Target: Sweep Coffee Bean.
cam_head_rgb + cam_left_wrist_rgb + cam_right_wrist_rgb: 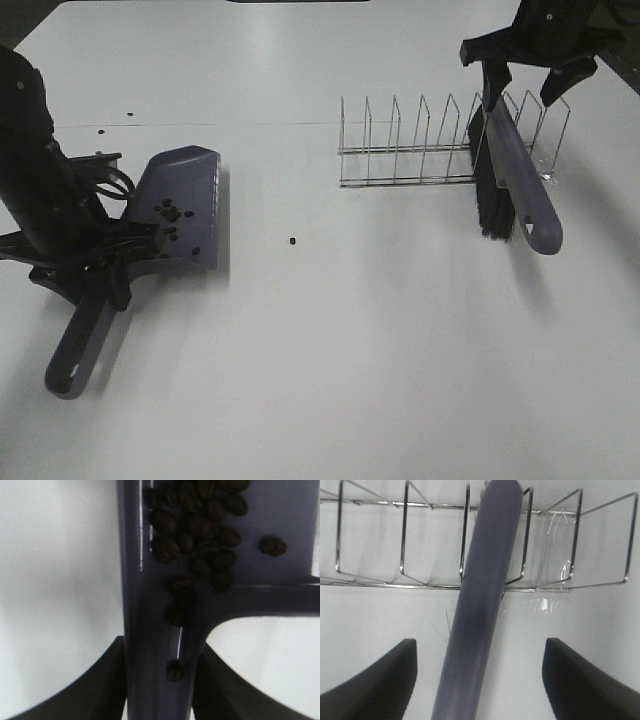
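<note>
On your white surface (350, 350), beans (168, 215) fill the dustpan (185, 205), one bean (291, 241) left at centre; left jaws clamp its handle, right jaws gape around the brush (515, 185).

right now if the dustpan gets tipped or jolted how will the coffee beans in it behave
The coffee beans look small, rounded and loose, so they would probably roll or slide. The dustpan floor seems smooth plastic, giving little grip. One bean lies alone on the table.

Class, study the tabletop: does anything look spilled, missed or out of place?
Yes. One coffee bean lies alone on the table, right of the dustpan holding the rest. The brush leans crookedly across the wire rack.
</note>
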